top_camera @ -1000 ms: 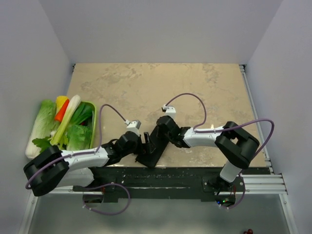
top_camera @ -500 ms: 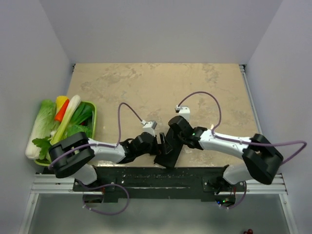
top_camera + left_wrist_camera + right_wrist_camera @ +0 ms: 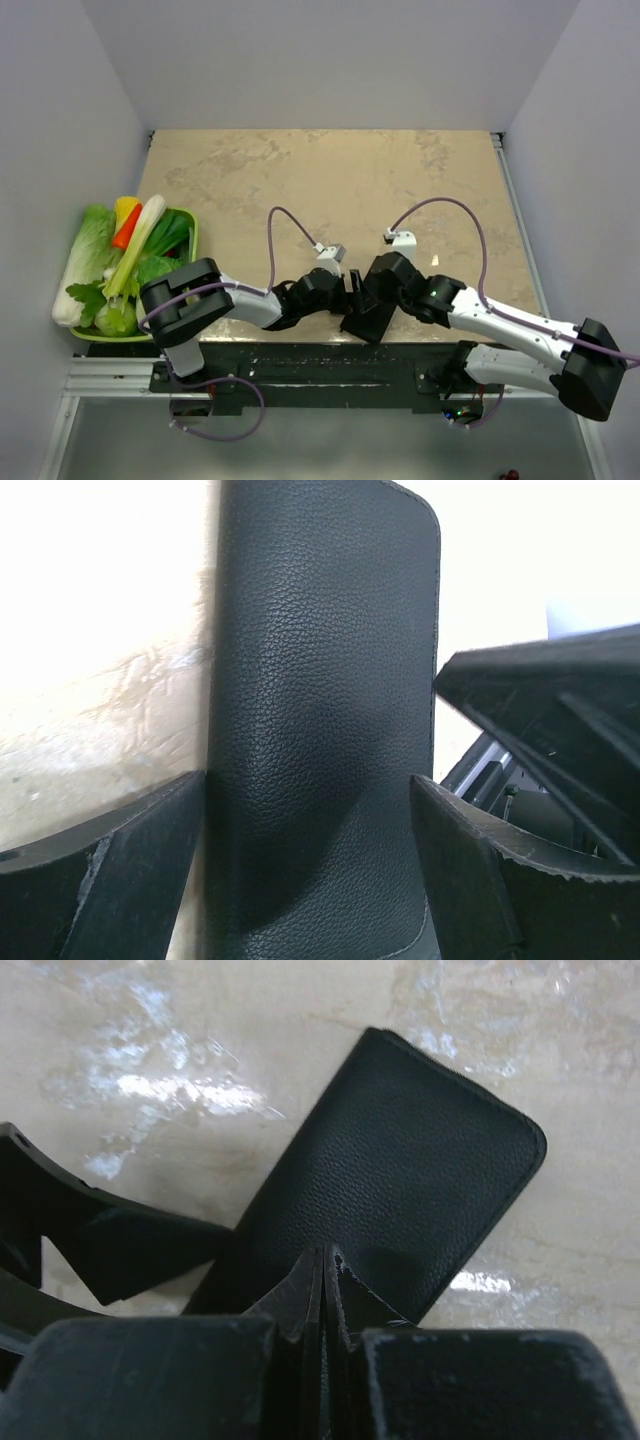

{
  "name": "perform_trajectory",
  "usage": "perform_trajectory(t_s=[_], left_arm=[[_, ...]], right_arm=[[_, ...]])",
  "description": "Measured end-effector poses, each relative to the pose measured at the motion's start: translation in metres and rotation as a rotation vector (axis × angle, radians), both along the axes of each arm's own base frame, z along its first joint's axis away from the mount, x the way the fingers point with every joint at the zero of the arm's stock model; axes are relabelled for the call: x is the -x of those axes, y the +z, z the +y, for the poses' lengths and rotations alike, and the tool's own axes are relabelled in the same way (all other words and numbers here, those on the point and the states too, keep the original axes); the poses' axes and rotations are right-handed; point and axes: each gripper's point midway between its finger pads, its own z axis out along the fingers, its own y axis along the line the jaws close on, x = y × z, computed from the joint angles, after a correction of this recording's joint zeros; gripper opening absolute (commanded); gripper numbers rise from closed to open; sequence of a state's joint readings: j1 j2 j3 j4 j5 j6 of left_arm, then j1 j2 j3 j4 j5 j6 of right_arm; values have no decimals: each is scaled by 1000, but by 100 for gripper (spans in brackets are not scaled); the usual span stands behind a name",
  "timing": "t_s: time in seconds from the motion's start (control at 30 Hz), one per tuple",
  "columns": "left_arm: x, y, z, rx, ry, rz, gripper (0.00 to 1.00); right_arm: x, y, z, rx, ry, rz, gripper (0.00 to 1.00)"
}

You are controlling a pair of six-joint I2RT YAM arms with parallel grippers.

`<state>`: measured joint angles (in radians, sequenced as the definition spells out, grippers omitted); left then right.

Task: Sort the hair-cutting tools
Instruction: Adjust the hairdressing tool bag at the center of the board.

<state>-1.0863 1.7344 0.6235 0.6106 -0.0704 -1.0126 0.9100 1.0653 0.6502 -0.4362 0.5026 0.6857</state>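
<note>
Legible text: none in any view.
Black case (image 3: pixel 400 1200): plain grained surface, no brand or label seen.
Arms, top view: no readable markings.
Table (image 3: pixel 330 180): bare stone pattern, no signs or nos.
Veg tray (image 3: pixel 192 240): no print visible.

case (image 3: pixel 365 312) on table (image 3: pixel 330 180) near edge | between both tools | vegetable tray (image 3: pixel 190 222) far left

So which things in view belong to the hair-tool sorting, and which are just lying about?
Job:
- black case, straddled by the open left gripper and under the shut right gripper; no scissors or combs visible

Lying about:
- green tray of vegetables
</note>
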Motion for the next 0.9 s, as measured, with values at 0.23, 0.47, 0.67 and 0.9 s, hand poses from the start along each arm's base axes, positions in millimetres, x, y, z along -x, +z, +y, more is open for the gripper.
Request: perform_trajectory(t_s=[0.23,0.47,0.67,0.9], left_arm=[[2,1,-4,6,-10,-1,87],[2,1,-5,3,-11,-3,88],[2,1,-5,-1,-15,-7,88],[2,1,-5,-1,-18,-9,88]], right_arm=[[15,-17,-21,30,-89,67,25],[25,-39,-45,149,-215,156,29],[27,-33,-47,127,-264,160,30],[28,-32,-51,110,-308,156,31]])
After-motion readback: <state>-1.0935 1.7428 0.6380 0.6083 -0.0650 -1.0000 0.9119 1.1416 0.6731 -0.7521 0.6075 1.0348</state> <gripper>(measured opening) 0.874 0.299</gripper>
